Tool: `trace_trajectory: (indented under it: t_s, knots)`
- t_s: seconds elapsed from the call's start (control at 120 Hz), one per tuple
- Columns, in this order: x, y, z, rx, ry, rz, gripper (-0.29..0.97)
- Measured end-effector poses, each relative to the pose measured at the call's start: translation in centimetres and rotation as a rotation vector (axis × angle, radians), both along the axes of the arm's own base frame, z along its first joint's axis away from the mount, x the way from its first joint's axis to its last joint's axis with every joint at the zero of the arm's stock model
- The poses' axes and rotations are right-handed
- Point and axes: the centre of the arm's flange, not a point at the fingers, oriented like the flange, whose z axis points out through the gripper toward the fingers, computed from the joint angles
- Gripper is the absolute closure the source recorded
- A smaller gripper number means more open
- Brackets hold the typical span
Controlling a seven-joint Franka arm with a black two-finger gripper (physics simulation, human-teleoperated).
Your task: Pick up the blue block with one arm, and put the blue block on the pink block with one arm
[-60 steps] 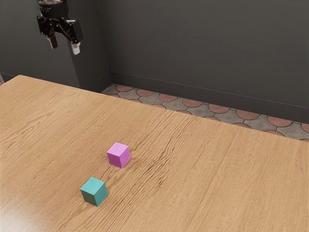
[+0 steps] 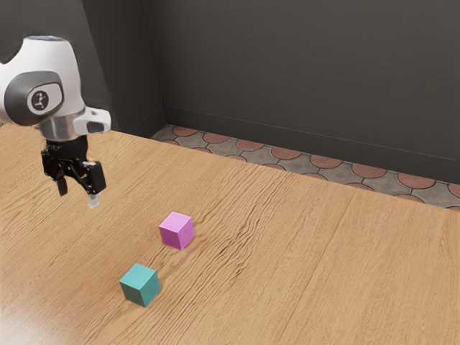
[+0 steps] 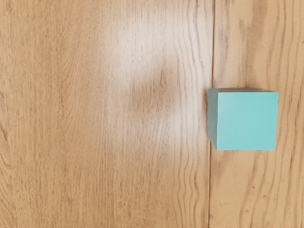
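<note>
A teal-blue block (image 2: 139, 284) rests on the wooden table near its front edge. A pink block (image 2: 177, 230) sits a short way behind it, toward the exterior view's right, apart from it. My gripper (image 2: 77, 192) hangs open above the table, to the exterior view's left of both blocks and well clear of them. Nothing is between its fingers. In the wrist view the blue block (image 3: 243, 119) lies off to one side of the spot under my hand.
The wooden table (image 2: 302, 273) stretches wide to the exterior view's right. Beyond its far edge lie a tiled floor (image 2: 323, 167) and a dark wall.
My arm has come down from high at the upper left to just above the table, nearer the blocks. Neither block has moved.
</note>
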Motion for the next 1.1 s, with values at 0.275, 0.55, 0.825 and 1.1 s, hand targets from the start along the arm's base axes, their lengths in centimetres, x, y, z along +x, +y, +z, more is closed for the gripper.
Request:
trace_trajectory:
  t_s: [0.275,0.55,0.825,1.1]
  knots:
    - [-0.3,-2.8,-10.8,0.018,-0.092,-0.028,0.0]
    - [-0.2,-4.5,-14.7,-0.005,-0.111,-0.011,0.0]
    - [-0.8,-6.7,-16.9,-0.018,-0.093,-0.019,0.0]
    - [-0.2,-6.8,-19.4,-0.042,-0.09,0.031,0.0]
